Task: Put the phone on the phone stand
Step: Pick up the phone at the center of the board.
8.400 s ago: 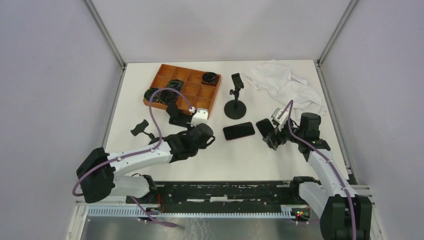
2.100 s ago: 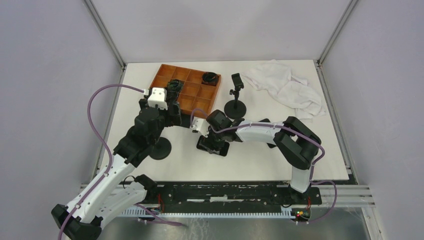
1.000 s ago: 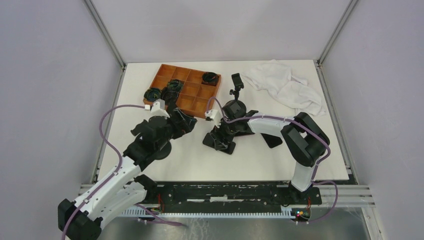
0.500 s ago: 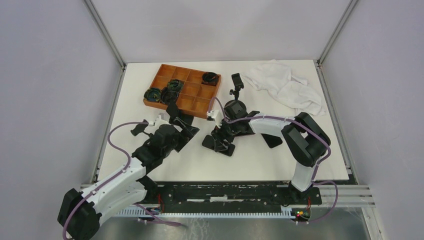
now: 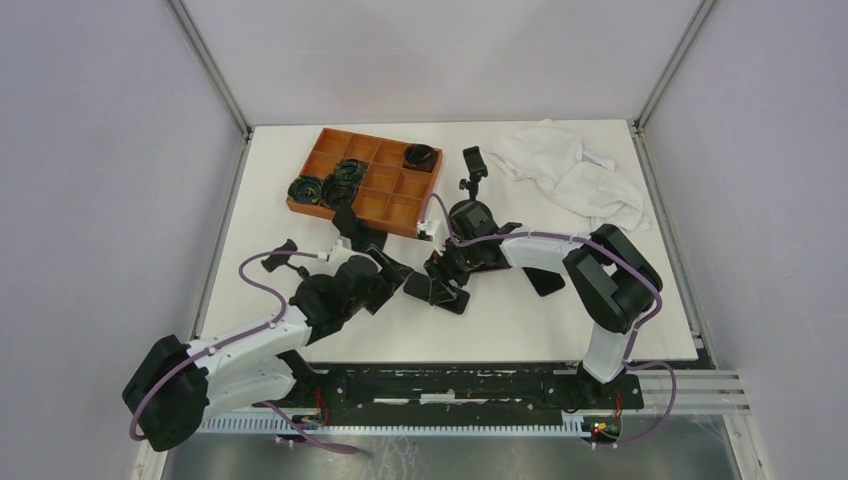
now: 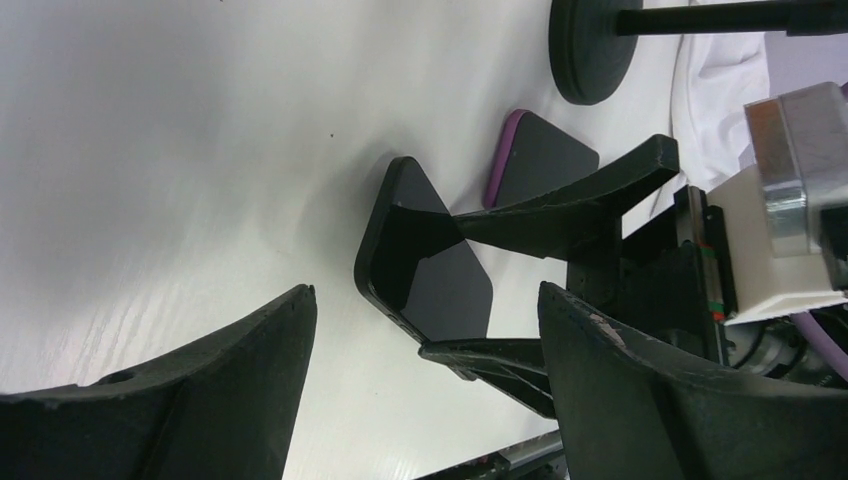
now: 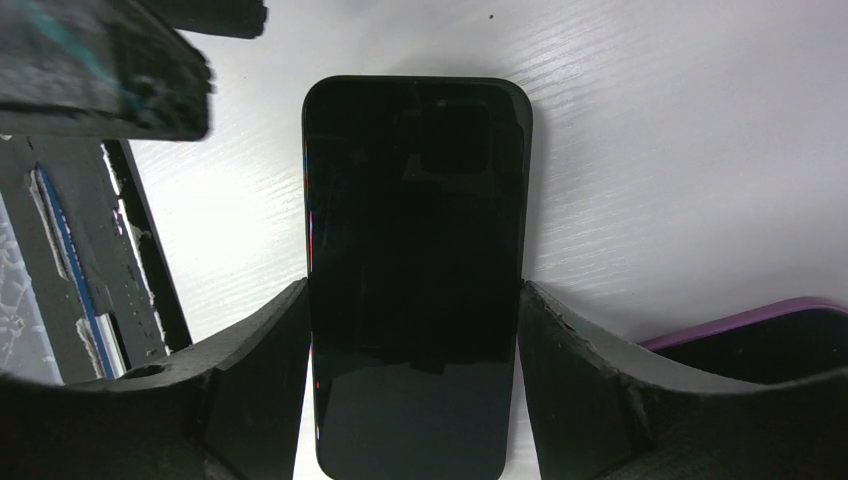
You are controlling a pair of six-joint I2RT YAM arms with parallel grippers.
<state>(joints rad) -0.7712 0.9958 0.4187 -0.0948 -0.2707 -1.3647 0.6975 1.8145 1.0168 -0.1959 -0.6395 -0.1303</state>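
A black phone [image 7: 415,200] lies between the fingers of my right gripper [image 7: 413,290], and both pads press its long edges. In the left wrist view this phone [image 6: 430,270] is tipped up at one end off the white table. From above, the phone [image 5: 437,290] and right gripper [image 5: 442,276] sit at mid-table. My left gripper [image 5: 392,278] is just left of them, open and empty, with its fingers [image 6: 250,380] pointing at the phone. The phone stand [image 5: 473,165] stands upright behind the right wrist, and its round base [image 6: 590,50] shows in the left wrist view.
A purple-edged phone [image 5: 545,280] lies flat to the right of the grippers. An orange compartment tray [image 5: 330,150] holding black items sits at the back left. A crumpled white cloth [image 5: 575,175] lies at the back right. Another black stand [image 5: 352,228] is partly hidden by the left arm.
My left arm has lowered and swung right, bringing its open gripper close to the phone. The right gripper has stayed shut on the phone, almost in the same place.
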